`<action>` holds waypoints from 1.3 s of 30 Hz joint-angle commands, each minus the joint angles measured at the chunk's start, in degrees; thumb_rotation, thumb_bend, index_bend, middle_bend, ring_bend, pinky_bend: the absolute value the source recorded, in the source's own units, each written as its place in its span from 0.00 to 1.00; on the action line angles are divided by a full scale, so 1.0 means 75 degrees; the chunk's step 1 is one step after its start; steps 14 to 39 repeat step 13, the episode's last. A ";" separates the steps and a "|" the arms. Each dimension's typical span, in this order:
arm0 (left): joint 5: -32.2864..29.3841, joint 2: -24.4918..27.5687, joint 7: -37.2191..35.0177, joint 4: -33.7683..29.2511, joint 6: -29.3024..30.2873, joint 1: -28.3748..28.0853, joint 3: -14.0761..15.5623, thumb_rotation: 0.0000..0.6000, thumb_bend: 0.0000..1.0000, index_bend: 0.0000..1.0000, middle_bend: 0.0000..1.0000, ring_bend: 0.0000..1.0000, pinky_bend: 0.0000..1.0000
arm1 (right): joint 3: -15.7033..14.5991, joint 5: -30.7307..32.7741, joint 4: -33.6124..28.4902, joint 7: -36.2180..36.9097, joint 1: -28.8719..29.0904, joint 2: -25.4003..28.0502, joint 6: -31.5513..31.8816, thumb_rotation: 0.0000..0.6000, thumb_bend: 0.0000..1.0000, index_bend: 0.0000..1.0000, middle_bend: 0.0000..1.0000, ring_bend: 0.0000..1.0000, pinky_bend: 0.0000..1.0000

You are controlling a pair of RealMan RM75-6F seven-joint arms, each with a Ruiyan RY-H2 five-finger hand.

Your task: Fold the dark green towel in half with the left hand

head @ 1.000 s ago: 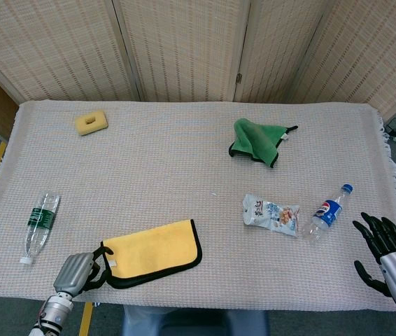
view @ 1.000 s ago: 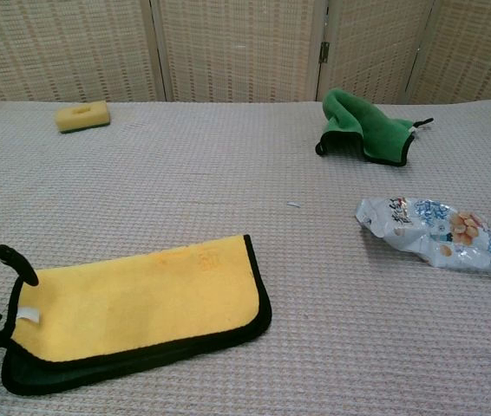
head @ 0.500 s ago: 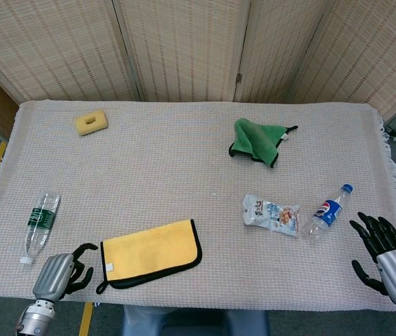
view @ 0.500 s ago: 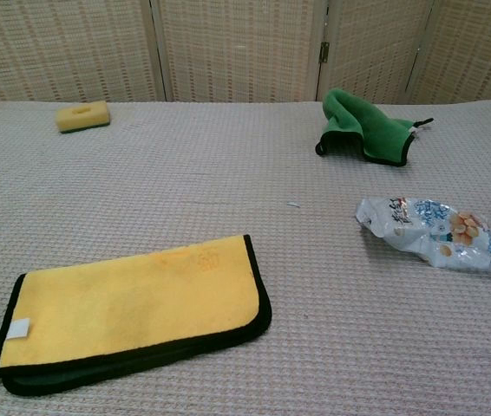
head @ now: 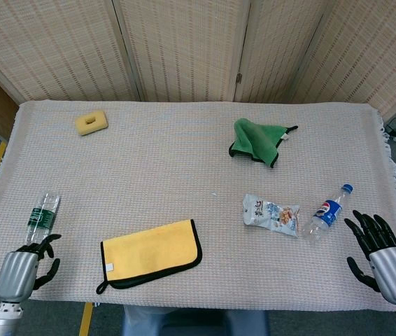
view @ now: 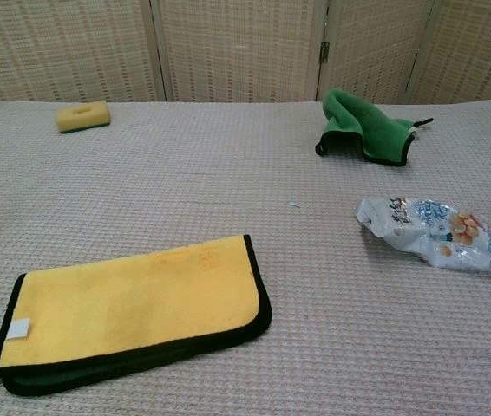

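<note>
Dark green towel at 1 o'clock on the bench looks soft and floppy, so pinch an edge corner; left hand fingers spread, empty.

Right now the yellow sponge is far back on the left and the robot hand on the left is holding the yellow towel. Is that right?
Not quite. The left robot hand holds nothing: the head view shows it off to the side of the yellow towel, apart from it, near the water bottle. The yellow sponge is indeed far back on the left.
</note>
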 commanded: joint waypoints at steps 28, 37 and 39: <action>0.0357 0.0610 0.0087 0.0057 0.0694 0.0593 -0.0154 1.00 0.29 0.14 0.09 0.00 0.00 | 0.0005 0.0238 -0.0156 -0.0868 0.0374 -0.0380 -0.0916 1.00 0.46 0.00 0.00 0.00 0.00; 0.0357 0.0610 0.0087 0.0057 0.0694 0.0593 -0.0154 1.00 0.29 0.14 0.09 0.00 0.00 | 0.0005 0.0238 -0.0156 -0.0868 0.0374 -0.0380 -0.0916 1.00 0.46 0.00 0.00 0.00 0.00; 0.0357 0.0610 0.0087 0.0057 0.0694 0.0593 -0.0154 1.00 0.29 0.14 0.09 0.00 0.00 | 0.0005 0.0238 -0.0156 -0.0868 0.0374 -0.0380 -0.0916 1.00 0.46 0.00 0.00 0.00 0.00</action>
